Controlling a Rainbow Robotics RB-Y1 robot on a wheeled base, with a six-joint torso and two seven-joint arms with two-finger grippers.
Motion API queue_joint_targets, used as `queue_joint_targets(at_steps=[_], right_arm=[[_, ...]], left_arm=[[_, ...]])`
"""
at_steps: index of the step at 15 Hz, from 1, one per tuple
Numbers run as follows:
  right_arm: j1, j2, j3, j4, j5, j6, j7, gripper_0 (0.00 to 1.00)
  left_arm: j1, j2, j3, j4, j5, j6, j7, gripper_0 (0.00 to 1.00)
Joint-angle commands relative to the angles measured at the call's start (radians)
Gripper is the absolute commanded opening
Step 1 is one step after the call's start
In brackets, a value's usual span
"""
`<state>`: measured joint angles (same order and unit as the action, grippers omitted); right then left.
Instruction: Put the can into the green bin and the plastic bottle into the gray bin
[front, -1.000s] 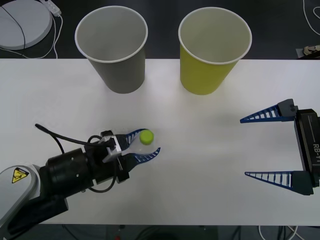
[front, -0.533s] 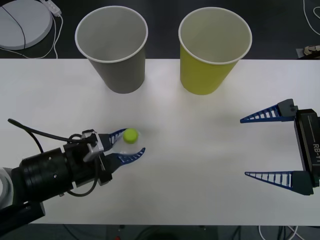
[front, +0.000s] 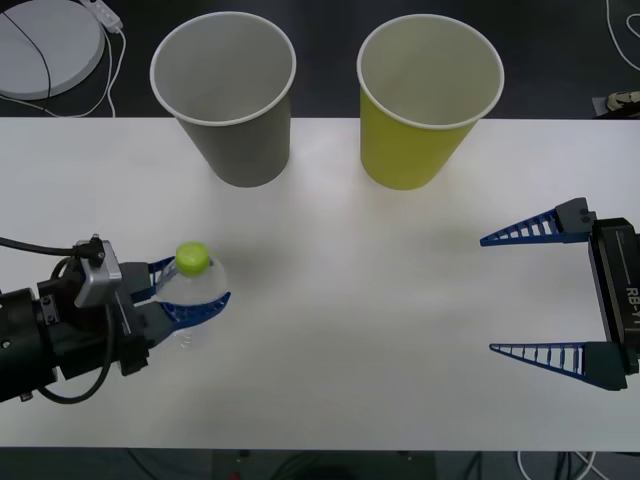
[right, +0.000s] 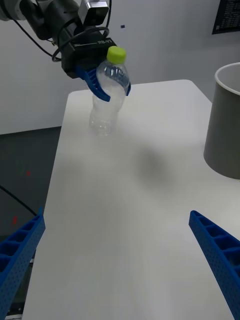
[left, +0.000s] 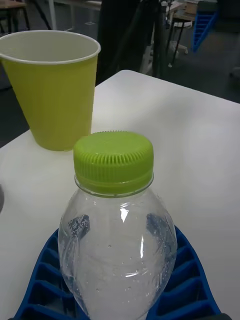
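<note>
The left gripper (front: 190, 290), with blue ribbed fingers, is clamped around the shoulders of the small clear, crinkly plastic bottle (front: 195, 285) with its round lime-green screw cap (front: 192, 258), near the left front part of the white table (front: 350, 330). In the right wrist view the bottle (right: 107, 92) stands roughly upright with the cap on top, and its base is clear of the tabletop. From the left wrist view the fingers (left: 50, 280) wrap both sides of the bottle's body (left: 117, 245).

The large gray paper-cup-shaped bin (front: 222, 95) with a white rim stands at the far edge of the table, well apart from the bottle, with the large yellow-green bin (front: 428, 100) of the same shape beside it to the right.

The right gripper (front: 487, 295) hovers over the right side of the table, its jaws spread wide and holding nothing.
</note>
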<state>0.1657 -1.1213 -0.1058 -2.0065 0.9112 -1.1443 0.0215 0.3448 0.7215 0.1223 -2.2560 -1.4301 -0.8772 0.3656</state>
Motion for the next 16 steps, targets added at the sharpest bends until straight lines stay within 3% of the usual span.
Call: queue_joint_targets(at_steps=[1, 8, 16], right_arm=[[0.0, 0.0, 0.0, 0.0, 0.0, 0.0, 0.0, 1.0], [0.0, 0.0, 0.0, 0.0, 0.0, 0.0, 0.0, 1.0], [0.0, 0.0, 0.0, 0.0, 0.0, 0.0, 0.0, 1.0]], left_arm=[[0.02, 0.006, 0.079, -0.004, -0.003, -0.003, 0.029, 0.0], [0.043, 0.012, 0.249, -0.004, -0.066, -0.003, 0.134, 0.0], [-0.009, 0.099, 0.329, -0.005, -0.13, -0.005, 0.421, 0.0]])
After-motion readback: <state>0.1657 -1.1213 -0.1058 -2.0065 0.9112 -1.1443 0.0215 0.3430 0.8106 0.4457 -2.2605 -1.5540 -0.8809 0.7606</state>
